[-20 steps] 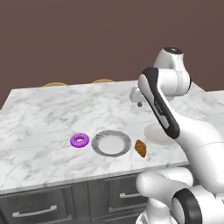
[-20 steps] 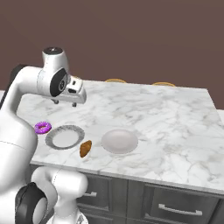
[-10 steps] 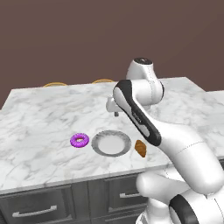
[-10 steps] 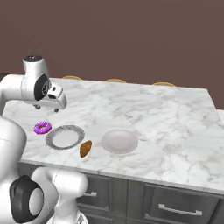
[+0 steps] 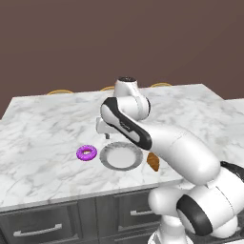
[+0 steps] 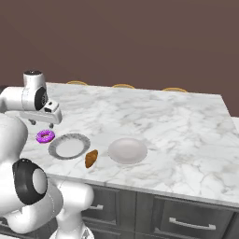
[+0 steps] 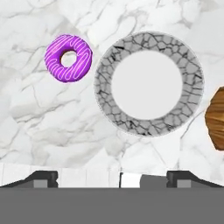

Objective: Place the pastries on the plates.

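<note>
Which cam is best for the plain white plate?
Right base view: the plain white plate sits fully visible on the counter, beside the croissant. In the left base view the arm stands where it would lie.

On your white marble counter (image 5: pixel 47 124) you have the purple-frosted ring donut (image 5: pixel 86 153) just left of the gray-rimmed round plate (image 5: pixel 120 156), the brown croissant-like pastry (image 5: pixel 153 161) just right of it, and the white arm's gripper (image 5: pixel 103 132) hanging above the plate's far edge.
</note>
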